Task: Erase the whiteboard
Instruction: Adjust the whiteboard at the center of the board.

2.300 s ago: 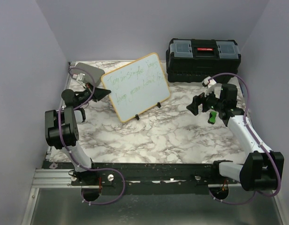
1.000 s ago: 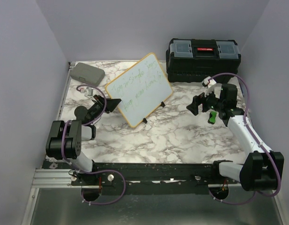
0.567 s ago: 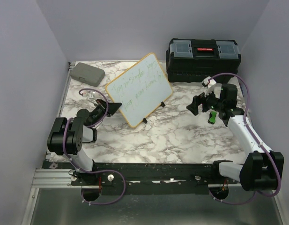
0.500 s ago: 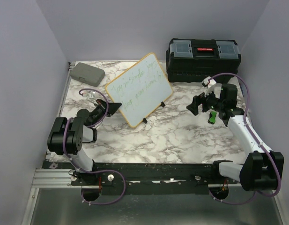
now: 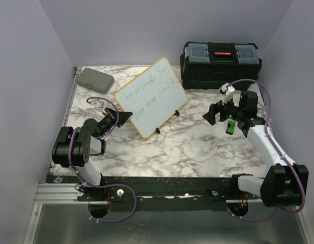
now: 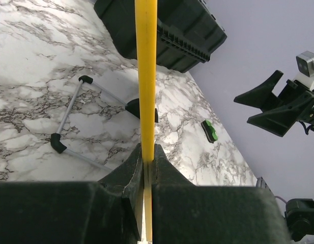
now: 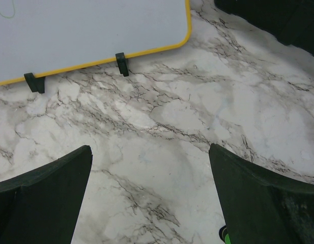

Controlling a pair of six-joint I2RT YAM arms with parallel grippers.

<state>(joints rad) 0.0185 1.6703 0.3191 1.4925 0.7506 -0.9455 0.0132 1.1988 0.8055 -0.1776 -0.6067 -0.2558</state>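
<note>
Both arm bases sat at the near edge of the marble-patterned desk (image 5: 187, 152).

Left end effector (image 6: 146, 163): fingers pressed together on the yellow frame of the whiteboard (image 5: 150, 96), pinching its left edge, some way in from the near left corner. In the left wrist view the frame ran edge-on straight up from between the fingers.

Right end effector (image 5: 213, 113): fingers spread wide, holding nothing, raised over the right side of the desk and pointed toward the board, well apart from it. A small green object (image 5: 229, 126) lay on the desk just beneath that arm.

Whiteboard: upright and leaning back, left of the desk's centre, turned at an angle to the desk edges. Faint green handwriting crossed its face. Two black feet (image 7: 122, 63) showed along its lower edge; whether both bore on the desk could not be told.

Far left corner: flat grey case (image 5: 94, 79). Far right corner: black toolbox (image 5: 221, 59), behind the board's right end.
</note>
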